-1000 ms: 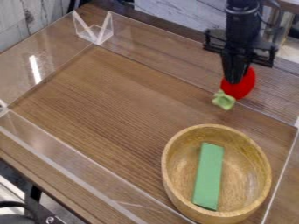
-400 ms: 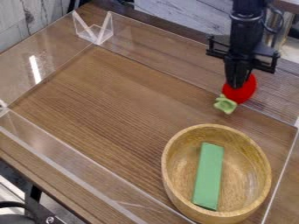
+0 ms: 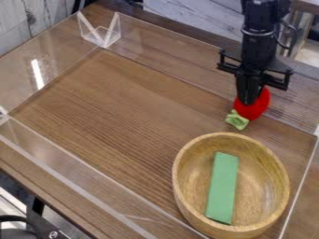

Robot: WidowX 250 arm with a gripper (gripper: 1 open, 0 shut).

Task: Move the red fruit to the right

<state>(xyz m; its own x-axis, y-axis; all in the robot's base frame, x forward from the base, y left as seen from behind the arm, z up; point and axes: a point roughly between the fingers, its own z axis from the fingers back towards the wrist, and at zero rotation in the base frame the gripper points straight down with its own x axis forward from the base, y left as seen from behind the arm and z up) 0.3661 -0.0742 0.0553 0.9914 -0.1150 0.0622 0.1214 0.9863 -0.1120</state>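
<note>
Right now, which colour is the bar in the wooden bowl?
Green bar, plain; the camera view shows it.

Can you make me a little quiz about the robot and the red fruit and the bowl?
1. True or false: the red fruit lies inside the wooden bowl.
2. What is in the bowl? A) a flat green bar B) a banana C) nothing
3. Fill in: the end effector is shut on the ____.

Key
1. False. It is beyond the bowl, held in the end effector.
2. A. The green bar lies flat in the bowl.
3. Red fruit. Its green leafy cap pokes out low on the left.
</note>
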